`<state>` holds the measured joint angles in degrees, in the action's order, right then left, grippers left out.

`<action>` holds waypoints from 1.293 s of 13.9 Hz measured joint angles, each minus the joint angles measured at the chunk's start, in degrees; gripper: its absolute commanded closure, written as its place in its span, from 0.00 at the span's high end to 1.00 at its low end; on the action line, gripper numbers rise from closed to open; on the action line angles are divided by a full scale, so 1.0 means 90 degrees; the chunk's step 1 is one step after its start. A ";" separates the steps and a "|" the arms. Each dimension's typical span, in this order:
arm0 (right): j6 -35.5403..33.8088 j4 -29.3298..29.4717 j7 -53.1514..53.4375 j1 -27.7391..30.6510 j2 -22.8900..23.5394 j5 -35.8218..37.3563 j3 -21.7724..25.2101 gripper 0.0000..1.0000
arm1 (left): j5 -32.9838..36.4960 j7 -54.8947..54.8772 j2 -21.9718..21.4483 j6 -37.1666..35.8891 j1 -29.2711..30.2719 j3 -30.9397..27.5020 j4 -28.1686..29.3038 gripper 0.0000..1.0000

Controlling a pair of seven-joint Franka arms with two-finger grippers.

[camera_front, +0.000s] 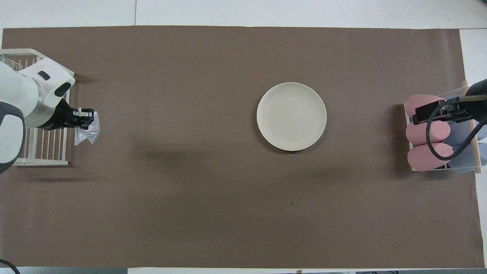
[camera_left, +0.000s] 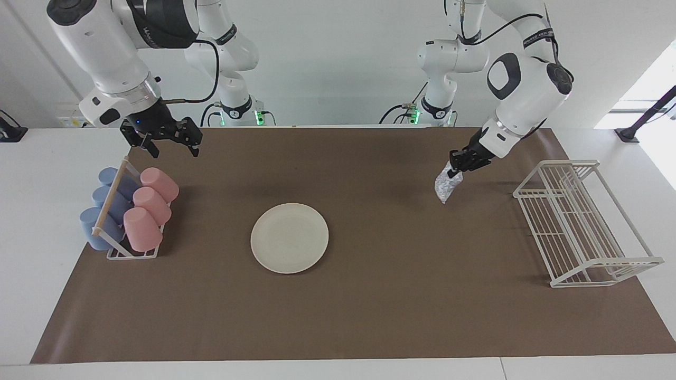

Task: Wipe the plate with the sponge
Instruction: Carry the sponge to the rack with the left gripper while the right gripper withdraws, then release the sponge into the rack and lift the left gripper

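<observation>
The cream-white plate (camera_left: 289, 238) (camera_front: 291, 116) lies flat near the middle of the brown mat. My left gripper (camera_left: 458, 164) (camera_front: 89, 116) is shut on the top of the silvery glittery sponge (camera_left: 446, 186) (camera_front: 88, 131), which hangs below it over the mat beside the white wire rack, toward the left arm's end and well apart from the plate. My right gripper (camera_left: 171, 145) (camera_front: 433, 114) is open and empty, raised over the cup rack at the right arm's end.
A white wire dish rack (camera_left: 581, 227) (camera_front: 42, 148) stands at the left arm's end. A rack (camera_left: 113, 195) (camera_front: 471, 125) holding pink cups (camera_left: 150, 206) (camera_front: 428, 133) and blue cups (camera_left: 103, 211) stands at the right arm's end. The brown mat (camera_left: 369, 306) covers the table.
</observation>
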<state>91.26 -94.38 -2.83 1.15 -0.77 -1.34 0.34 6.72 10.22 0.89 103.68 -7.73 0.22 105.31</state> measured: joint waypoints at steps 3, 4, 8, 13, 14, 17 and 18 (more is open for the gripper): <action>-0.0015 -0.0022 -0.0004 -0.0412 0.0004 0.0001 0.0517 1.00 | 0.1060 0.0016 0.0075 -0.0197 0.0170 -0.0008 -0.0198 0.00; -0.0015 -0.0024 -0.0051 -0.0420 0.0008 0.0001 0.0540 1.00 | 0.1451 0.0016 0.0109 -0.0311 0.0193 -0.0009 -0.0333 0.00; -0.0014 0.0046 -0.0342 -0.0423 -0.0002 0.0001 0.0552 1.00 | 0.3297 0.0016 0.0304 -0.0453 0.0193 0.0046 -0.0682 0.00; -0.0014 0.0082 -0.0401 -0.0421 -0.0024 0.0001 0.0691 1.00 | 0.4648 0.1079 0.0818 -0.0493 0.0147 0.0073 -0.0627 0.00; -0.0014 0.0085 -0.0315 -0.0423 -0.0024 0.0001 0.0691 1.00 | 0.4902 0.1197 0.0977 -0.0516 0.0106 0.0086 -0.0623 0.00; -0.0014 0.0086 -0.0245 -0.0420 -0.0024 0.0001 0.0697 1.00 | 0.5432 0.1621 0.1295 -0.0703 0.0028 0.0103 -0.0617 0.00; -0.0014 0.0087 -0.0245 -0.0420 -0.0024 0.0001 0.0697 1.00 | 0.5544 0.1904 0.1410 -0.0799 -0.0022 0.0106 -0.0607 0.00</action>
<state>91.13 -93.59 -5.04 -2.64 -0.99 -1.33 6.61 56.62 27.36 13.58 96.49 -7.92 1.17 99.84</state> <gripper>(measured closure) 0.000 0.943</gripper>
